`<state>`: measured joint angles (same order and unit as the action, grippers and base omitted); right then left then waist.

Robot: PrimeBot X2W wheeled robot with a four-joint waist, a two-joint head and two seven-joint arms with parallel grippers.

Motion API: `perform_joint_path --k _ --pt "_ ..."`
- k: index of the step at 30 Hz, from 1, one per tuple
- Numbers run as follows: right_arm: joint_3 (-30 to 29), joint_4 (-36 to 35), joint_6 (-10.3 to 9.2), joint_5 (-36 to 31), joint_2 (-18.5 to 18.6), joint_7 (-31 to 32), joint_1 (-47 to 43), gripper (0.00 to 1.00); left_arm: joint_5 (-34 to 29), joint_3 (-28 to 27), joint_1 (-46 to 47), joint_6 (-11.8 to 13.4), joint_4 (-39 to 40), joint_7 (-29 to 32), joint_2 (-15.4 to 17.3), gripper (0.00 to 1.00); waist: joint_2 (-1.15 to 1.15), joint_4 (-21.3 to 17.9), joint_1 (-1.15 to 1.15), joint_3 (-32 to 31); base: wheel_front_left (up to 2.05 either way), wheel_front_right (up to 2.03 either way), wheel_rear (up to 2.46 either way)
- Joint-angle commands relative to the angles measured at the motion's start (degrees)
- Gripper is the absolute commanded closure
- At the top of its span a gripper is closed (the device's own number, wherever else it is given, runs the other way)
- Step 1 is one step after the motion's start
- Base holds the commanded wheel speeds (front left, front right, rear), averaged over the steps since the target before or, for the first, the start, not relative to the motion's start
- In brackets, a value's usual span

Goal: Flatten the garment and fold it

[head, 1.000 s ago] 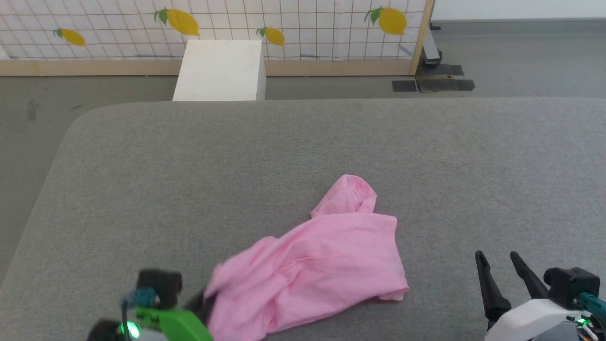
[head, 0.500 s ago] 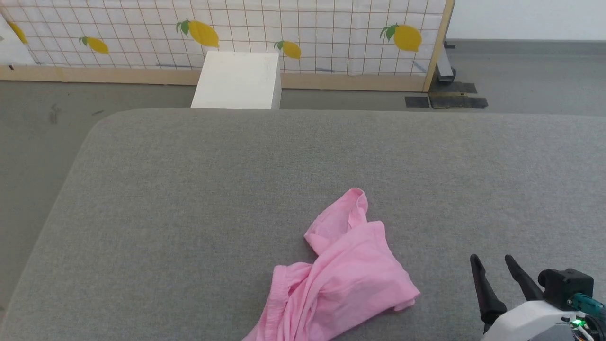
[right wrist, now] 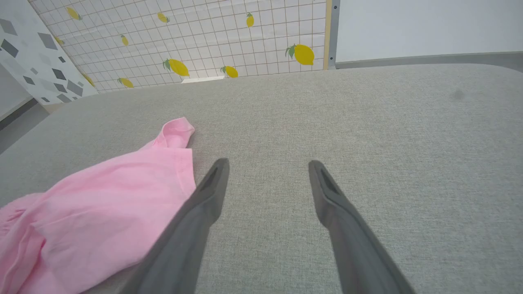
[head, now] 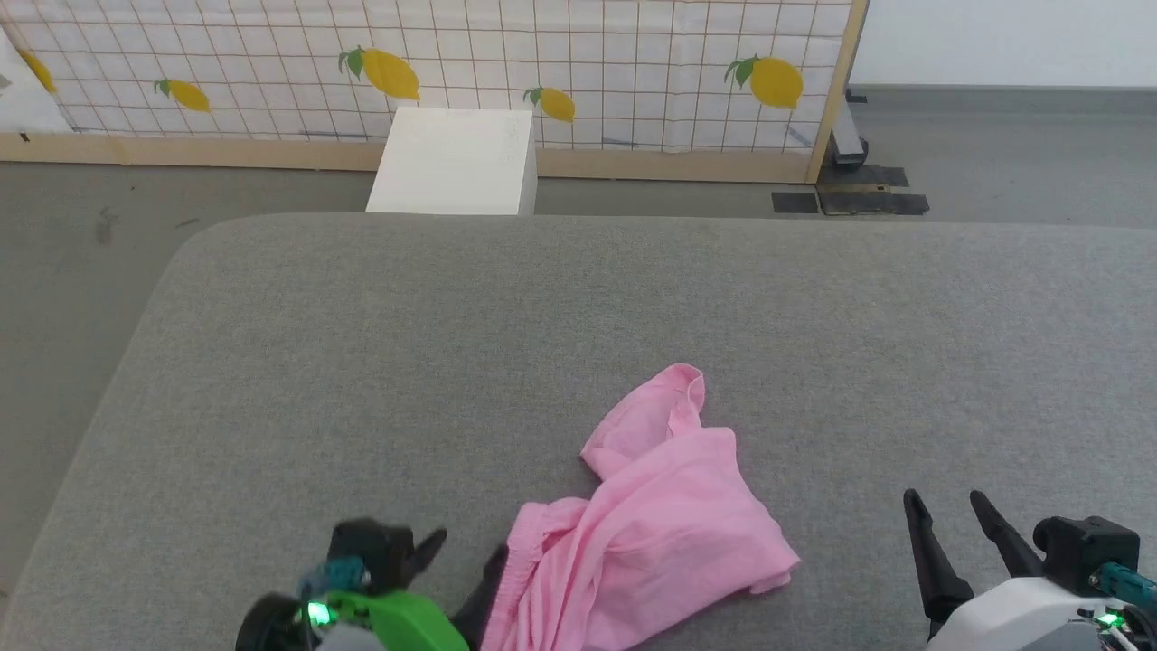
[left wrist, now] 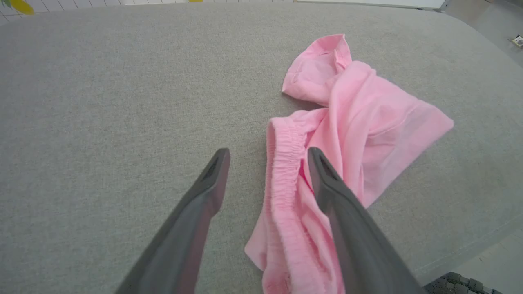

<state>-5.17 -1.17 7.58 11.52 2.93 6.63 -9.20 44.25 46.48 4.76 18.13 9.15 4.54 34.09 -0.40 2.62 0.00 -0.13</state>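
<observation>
Nearest the robot, the left gripper [left wrist: 268, 150] has its jaws wide apart and grips nothing. In its wrist view a gathered, elastic-looking edge of the garment [left wrist: 367, 122] runs up between the two fingers, and one finger overlaps the cloth; whether it touches cannot be told. The right gripper [head: 944, 497] is also spread open and empty, just off the garment's right corner, over the bare grey pad [head: 362, 362]. The garment lies at the near middle of the pad, between the two grippers and closer to the left one. Progress is judged early: nothing is flattened and no fold is made. The cloth is bunched, twisted about its middle, with layers lapped over one another and a broad crumpled flap to the right. What is left is the whole job: untwist, spread flat, smooth, then fold. Its long axis runs from the gathered edge at the pad's near rim, away from the robot and a little to its right. The far end is a narrow hemmed tube, opening pointing away. Beyond it the pad is bare to its far edge; then floor, a white box [head: 452, 163] and a lemon-print screen [head: 633, 54].
</observation>
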Motion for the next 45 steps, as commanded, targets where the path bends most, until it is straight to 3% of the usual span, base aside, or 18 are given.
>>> perform_joint_path --k 1,12,13,15,16,17,18,23,32,40,41,42,45 --pt "-0.1 -0.4 -0.09 0.2 -0.1 0.2 -0.2 0.0 -0.4 -0.6 2.4 -0.8 -0.8 0.5 0.0 0.0 0.4 -0.2 0.0 0.3 0.0 0.0 0.0" --pt "0.4 0.1 -0.09 0.5 -0.1 0.1 1.1 0.0 4.1 2.8 14.9 -13.1 -15.5 11.1 -3.1 0.0 0.4 -3.7 0.0 3.2 0.0 0.0 0.0" --pt "0.4 0.4 -0.09 0.6 -0.1 0.0 1.3 0.0 4.8 3.8 17.3 -15.4 -20.2 13.5 -4.3 0.0 0.4 -4.6 0.0 4.0 0.0 0.0 0.0" --pt "0.4 0.6 -0.09 0.7 -0.1 -0.1 1.6 0.0 5.3 4.6 18.5 -16.6 -23.2 15.3 -5.1 0.0 0.4 -5.1 0.0 4.3 0.0 0.0 0.0" --pt "0.4 0.7 -0.09 0.8 -0.1 -0.2 1.8 0.0 5.5 5.1 18.9 -17.3 -24.5 16.4 -5.5 0.2 0.4 -5.3 0.0 4.5 0.0 0.0 0.0" --pt "0.4 0.8 -0.09 0.8 -0.1 -0.2 1.9 0.0 5.8 5.6 19.5 -18.1 -26.0 17.4 -5.9 0.71 0.4 -5.5 0.0 4.7 0.0 0.0 0.0" --pt "0.4 0.9 -0.09 0.9 -0.1 -0.3 2.0 0.0 6.0 6.1 19.9 -18.7 -27.0 18.3 -6.2 1.0 0.4 -5.7 0.0 4.7 0.0 0.0 0.0" --pt "0.4 1.5 -0.09 1.0 -0.1 -0.5 2.3 0.0 5.9 7.0 22.2 -20.6 -31.1 19.7 -7.3 1.0 0.4 -6.5 0.0 4.7 0.0 0.0 0.0" --pt "0.0 2.3 -0.09 1.4 -0.1 -0.9 2.4 0.0 4.0 -0.6 30.4 -16.6 -33.0 8.9 -7.6 1.0 0.4 -7.2 0.0 3.8 0.0 0.0 0.0" --pt "1.4 2.6 -0.09 1.5 -0.1 -1.0 3.4 0.0 6.2 -4.3 33.4 -16.8 -42.0 7.3 -6.7 1.0 0.4 -9.8 0.0 4.4 0.0 0.0 0.0" --pt "1.6 2.8 -0.09 1.6 -0.1 -1.1 3.6 0.0 6.6 -4.5 33.1 -17.1 -43.7 6.7 -7.0 0.7 0.4 -10.1 0.0 4.6 0.0 0.0 0.0" --pt "1.7 2.9 -0.09 1.6 -0.1 -1.2 3.7 0.0 7.1 -4.8 32.8 -17.4 -45.0 6.2 -7.4 0.0 0.4 -10.2 0.0 4.7 0.0 0.0 0.0" --pt "1.7 3.4 -0.09 1.8 -0.1 -1.5 3.8 0.0 7.5 -5.6 32.3 -17.7 -48.6 2.6 -8.7 0.0 0.4 -10.3 0.0 4.9 0.0 0.0 0.0"
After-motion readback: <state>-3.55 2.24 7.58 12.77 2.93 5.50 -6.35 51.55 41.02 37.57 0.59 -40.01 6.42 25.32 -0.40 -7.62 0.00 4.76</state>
